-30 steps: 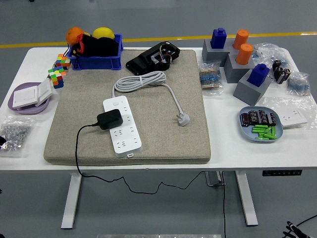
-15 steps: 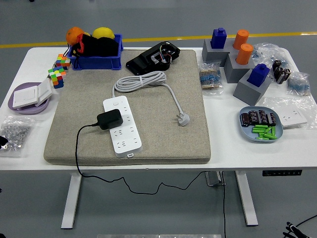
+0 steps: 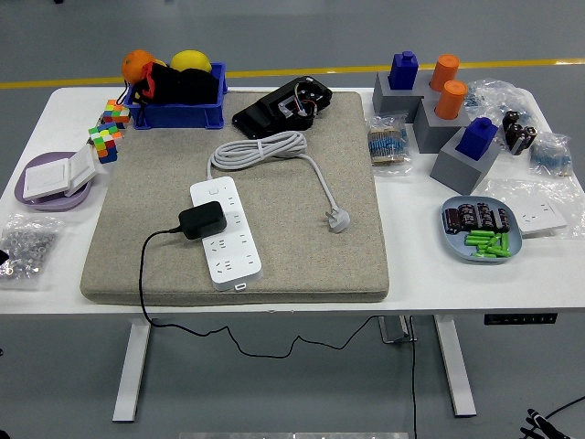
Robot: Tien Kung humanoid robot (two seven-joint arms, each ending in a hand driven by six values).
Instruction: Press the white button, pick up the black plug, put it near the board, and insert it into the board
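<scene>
A white power strip (image 3: 226, 230) lies lengthwise on the grey felt mat (image 3: 302, 256), left of its middle. The black plug (image 3: 202, 219) sits on the strip about halfway along, and it looks seated in a socket. Its black cable (image 3: 142, 274) runs left, then down over the mat's front edge and off the table. The strip's own white cable (image 3: 260, 151) is coiled behind it and ends in a white plug (image 3: 338, 219) lying on the mat. My right hand shows in the head view.
A blue bin (image 3: 175, 96) with fruit, colour cubes (image 3: 108, 130), a purple dish (image 3: 50, 178) and a bag of screws (image 3: 26, 247) line the left. A black device (image 3: 283, 105) is at the back. Grey blocks (image 3: 457, 128) and a blue plate (image 3: 483, 247) stand right.
A small dark shape at the picture's left edge beside the screw bag has slipped out of view. Nothing on the table has moved.
</scene>
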